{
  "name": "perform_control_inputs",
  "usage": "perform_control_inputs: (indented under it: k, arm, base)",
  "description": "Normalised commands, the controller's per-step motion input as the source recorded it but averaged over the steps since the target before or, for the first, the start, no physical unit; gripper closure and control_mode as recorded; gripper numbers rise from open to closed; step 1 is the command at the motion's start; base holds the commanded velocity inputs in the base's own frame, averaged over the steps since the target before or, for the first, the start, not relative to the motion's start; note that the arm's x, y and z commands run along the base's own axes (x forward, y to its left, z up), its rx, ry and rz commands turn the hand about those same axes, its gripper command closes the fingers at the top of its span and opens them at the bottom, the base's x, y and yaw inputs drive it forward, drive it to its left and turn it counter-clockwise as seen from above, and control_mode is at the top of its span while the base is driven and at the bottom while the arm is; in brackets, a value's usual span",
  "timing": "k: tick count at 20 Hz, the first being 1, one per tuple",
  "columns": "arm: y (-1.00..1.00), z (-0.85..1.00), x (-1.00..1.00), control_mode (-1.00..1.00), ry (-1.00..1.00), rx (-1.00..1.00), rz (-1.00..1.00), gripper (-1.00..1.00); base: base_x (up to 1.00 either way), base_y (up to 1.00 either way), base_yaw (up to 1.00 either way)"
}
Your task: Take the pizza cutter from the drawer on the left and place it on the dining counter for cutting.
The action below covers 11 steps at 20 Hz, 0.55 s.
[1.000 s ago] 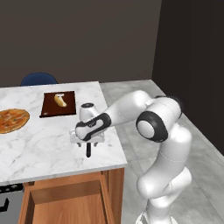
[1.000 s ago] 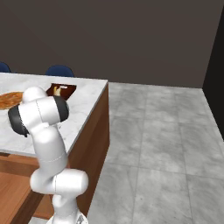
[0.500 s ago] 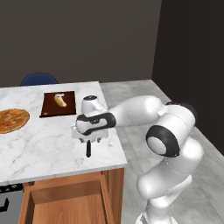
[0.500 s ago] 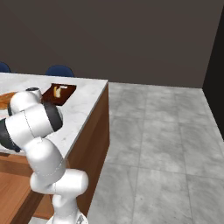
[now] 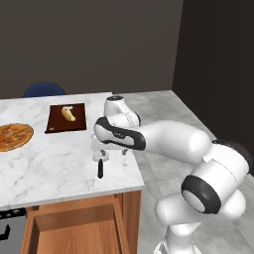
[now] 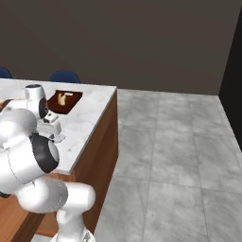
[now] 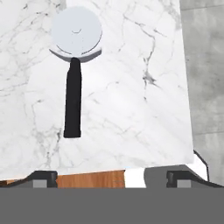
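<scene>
One slim pizza cutter [image 7: 74,78] is lying flat on the white marble tabletop [image 5: 49,163], its round blade pointing away from the near edge and its black stick handle pointing back toward that edge. In the left base view the handle [image 5: 100,168] is showing just below the pincer [image 5: 99,155], which is hanging close above the tool near the tabletop's front right corner. In the hand view the two dark fingertips [image 7: 43,178] are sitting wide apart at the bottom, with nothing between them, so the pincer is spread and released, and the cutter is lying free on the marble.

Bare marble is stretching around the cutter on both sides; the right edge of the slab is running near it, with grey floor tiles [image 6: 179,142] beyond. Further back, well apart from the tool, a dark cutting board [image 5: 67,118] is carrying a pale bread piece [image 5: 67,114], and a pizza [image 5: 14,137] is resting toward the left edge. Below the front edge, the reddish-brown drawer [image 5: 74,233] is standing pulled out. Two blue chair backs [image 6: 64,76] are peeking over the far side.
</scene>
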Motion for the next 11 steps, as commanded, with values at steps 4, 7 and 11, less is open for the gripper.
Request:
perform_control_inputs:
  k: [4, 7, 11]
  arm:
    - [-0.72, 0.48, -0.66, -1.00, 0.00, 0.00, 0.00, -1.00]
    - [-0.80, 0.42, -0.62, -1.00, 0.00, 0.00, 0.00, -1.00]
    - [-0.79, 0.42, -0.67, -1.00, 0.00, 0.00, 0.00, -1.00]
  base:
    - [0.00, 0.00, 0.00]
    - [0.00, 0.00, 0.00]
    - [0.00, 0.00, 0.00]
